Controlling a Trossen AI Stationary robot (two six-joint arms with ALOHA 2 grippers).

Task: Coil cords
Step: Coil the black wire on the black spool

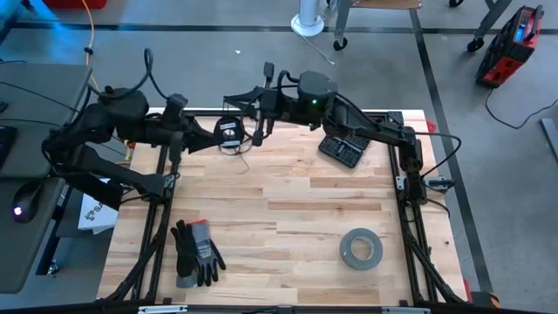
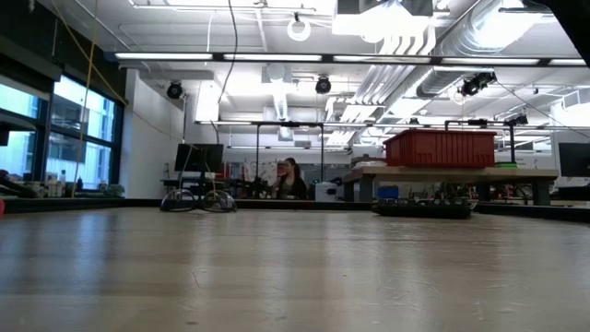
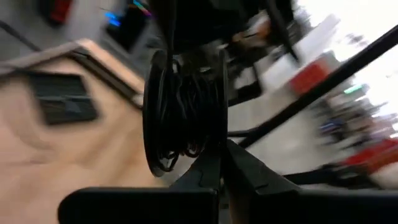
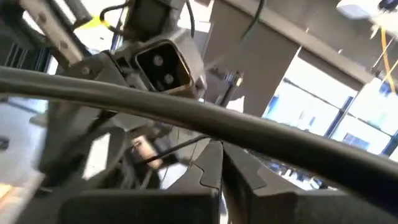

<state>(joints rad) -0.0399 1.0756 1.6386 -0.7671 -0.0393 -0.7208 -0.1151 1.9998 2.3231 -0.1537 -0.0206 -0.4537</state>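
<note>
Am holding small round black spool [image 1: 228,132] pinched in left gripper [image 3: 221,163] above desk's far edge, steadying it for winding; right gripper [image 4: 221,163] beside it, fingers pressed together, guiding thin dark cord [image 1: 240,155].

Table [image 1: 288,201] is looking like pale wood planks with a matt finish. Gloves [image 1: 196,253] are looking like knit cloth, and the spool [image 3: 180,112] is showing glossy black plastic.

Wooden table [image 2: 295,277], distant seated person [image 2: 291,180], red bin [image 2: 441,148]
</note>
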